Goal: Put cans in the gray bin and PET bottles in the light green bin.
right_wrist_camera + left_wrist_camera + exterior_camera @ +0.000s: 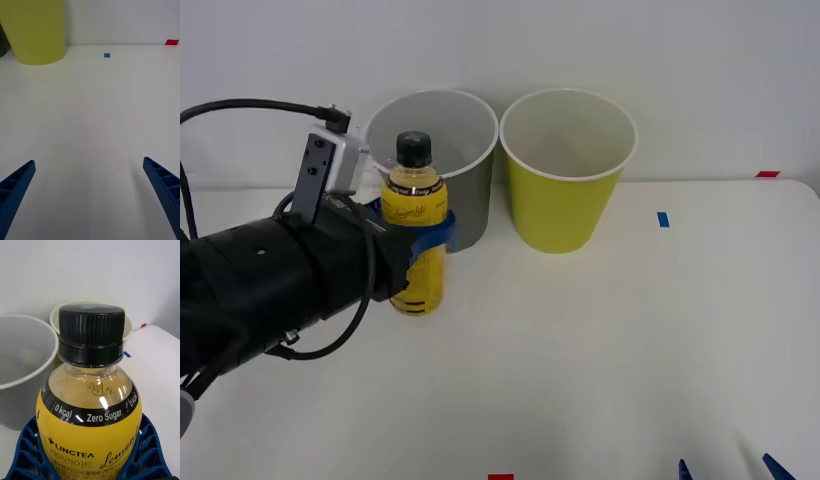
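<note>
My left gripper is shut around the middle of the PET bottle, which is yellow with a clear neck and a black cap. The bottle is held upright in the air just in front of the gray bin. In the left wrist view the blue fingers hug both sides of the PET bottle, with the gray bin behind it. The light green bin stands to the right of the gray one. My right gripper waits open at the table's near right edge. Cans are out of view.
The white table has a small blue tape mark right of the light green bin and a red mark at the far right edge. A white wall rises close behind both bins.
</note>
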Robot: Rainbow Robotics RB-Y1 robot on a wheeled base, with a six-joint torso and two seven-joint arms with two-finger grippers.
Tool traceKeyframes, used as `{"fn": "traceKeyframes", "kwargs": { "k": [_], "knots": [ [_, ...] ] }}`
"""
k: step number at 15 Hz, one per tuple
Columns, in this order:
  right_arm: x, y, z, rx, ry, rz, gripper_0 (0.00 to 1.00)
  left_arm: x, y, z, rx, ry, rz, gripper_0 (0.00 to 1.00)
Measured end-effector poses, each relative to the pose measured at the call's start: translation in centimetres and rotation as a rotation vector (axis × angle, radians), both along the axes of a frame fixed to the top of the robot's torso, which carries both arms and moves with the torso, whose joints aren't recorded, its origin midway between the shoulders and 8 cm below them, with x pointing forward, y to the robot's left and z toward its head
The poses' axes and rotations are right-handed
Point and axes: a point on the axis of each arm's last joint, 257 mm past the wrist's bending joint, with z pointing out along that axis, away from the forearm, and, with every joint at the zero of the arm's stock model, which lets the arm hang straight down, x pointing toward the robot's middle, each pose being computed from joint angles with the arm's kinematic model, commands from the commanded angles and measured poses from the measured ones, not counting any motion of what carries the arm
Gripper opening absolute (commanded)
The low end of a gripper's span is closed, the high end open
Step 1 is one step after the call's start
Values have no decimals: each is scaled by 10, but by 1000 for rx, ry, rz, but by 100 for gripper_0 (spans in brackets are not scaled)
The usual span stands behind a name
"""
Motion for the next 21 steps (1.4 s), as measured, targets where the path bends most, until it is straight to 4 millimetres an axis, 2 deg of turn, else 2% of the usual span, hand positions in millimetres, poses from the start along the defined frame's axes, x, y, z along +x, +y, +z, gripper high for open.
{"fn": "traceKeyframes", "kwargs": {
  "k": [3,7,10,13,16,18,21],
  "knots": [
    [0,0,0,0,0,0,100,8,7,22,33,-33,13,0],
    [0,0,0,0,0,0,100,14,4,42,17,-72,15,0],
    [0,0,0,0,0,0,100,35,-4,73,-9,-123,10,0],
    [0,0,0,0,0,0,100,55,-26,98,-98,-110,-61,0],
    [0,0,0,0,0,0,100,60,-49,120,-158,-104,-138,0],
    [0,0,0,0,0,0,100,67,-65,128,-184,-113,-164,0],
    [0,0,0,0,0,0,100,92,-78,129,-160,-139,-181,0]
  ]
}}
